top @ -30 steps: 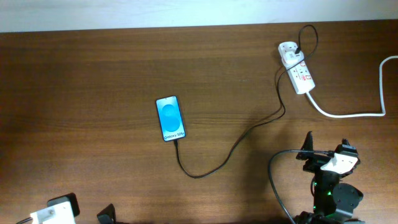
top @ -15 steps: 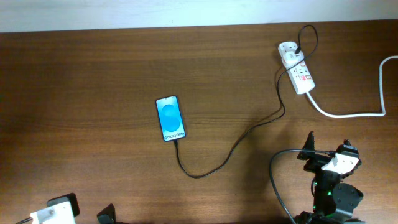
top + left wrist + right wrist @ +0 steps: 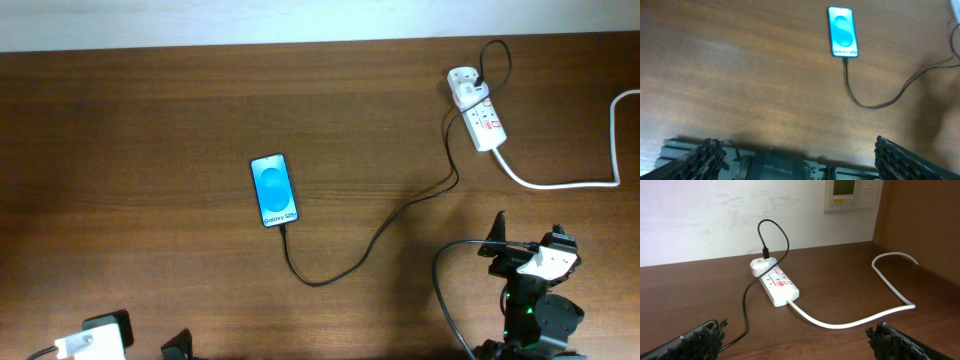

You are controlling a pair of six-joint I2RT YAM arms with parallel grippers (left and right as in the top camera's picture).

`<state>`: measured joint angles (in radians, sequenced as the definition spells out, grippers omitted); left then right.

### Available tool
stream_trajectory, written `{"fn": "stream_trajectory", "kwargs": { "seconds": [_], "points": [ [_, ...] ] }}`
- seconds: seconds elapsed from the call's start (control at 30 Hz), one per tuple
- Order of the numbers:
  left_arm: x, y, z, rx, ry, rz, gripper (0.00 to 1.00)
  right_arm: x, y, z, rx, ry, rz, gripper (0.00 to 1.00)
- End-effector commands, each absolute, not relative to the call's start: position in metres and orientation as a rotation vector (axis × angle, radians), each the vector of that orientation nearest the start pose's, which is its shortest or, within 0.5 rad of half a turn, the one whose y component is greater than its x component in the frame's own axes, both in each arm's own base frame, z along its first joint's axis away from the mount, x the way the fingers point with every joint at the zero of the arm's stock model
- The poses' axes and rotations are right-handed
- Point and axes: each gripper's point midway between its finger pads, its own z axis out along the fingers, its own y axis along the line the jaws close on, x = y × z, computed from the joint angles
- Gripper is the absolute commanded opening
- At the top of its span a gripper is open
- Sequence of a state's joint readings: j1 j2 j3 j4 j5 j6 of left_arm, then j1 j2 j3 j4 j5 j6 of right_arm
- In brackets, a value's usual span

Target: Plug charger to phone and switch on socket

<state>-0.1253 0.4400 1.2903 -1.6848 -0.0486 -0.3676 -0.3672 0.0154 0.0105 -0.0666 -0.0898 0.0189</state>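
The phone (image 3: 274, 189) lies flat mid-table, blue screen lit; it also shows in the left wrist view (image 3: 842, 38). The thin black charger cable (image 3: 370, 245) runs from the phone's near end across to a white adapter in the socket (image 3: 478, 112), and its tip sits at the phone's port (image 3: 844, 58). The socket shows in the right wrist view (image 3: 775, 283) with red markings. My left gripper (image 3: 795, 152) is open and empty at the table's near left edge. My right gripper (image 3: 800, 337) is open and empty, near the front right, facing the socket.
The socket's thick white cord (image 3: 570, 182) curves right to the table edge, also in the right wrist view (image 3: 860, 320). A white wall and a wall panel (image 3: 850, 194) stand behind the table. A wooden side panel (image 3: 925, 225) rises at the right.
My left arm has barely moved at the frame's near edge. The phone, cable, socket and right arm have not moved.
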Motion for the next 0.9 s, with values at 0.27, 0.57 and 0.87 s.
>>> {"fn": "stream_trajectory", "kwargs": {
  "seconds": [0.27, 0.57, 0.87],
  "points": [
    [0.114, -0.008, 0.270, -0.286, 2.028, -0.281, 0.99, 0.233, -0.078, 0.157, 0.267, 1.626, -0.211, 0.98],
    [0.188, -0.020, 0.206, -0.253, 1.841, -0.333, 0.99, 0.233, -0.078, 0.157, 0.267, 1.626, -0.211, 0.98],
    [0.214, -0.005, 0.182, -0.284, 1.793, -0.218, 0.99, 0.233, -0.078, 0.157, 0.267, 1.626, -0.211, 0.98]
  ]
}}
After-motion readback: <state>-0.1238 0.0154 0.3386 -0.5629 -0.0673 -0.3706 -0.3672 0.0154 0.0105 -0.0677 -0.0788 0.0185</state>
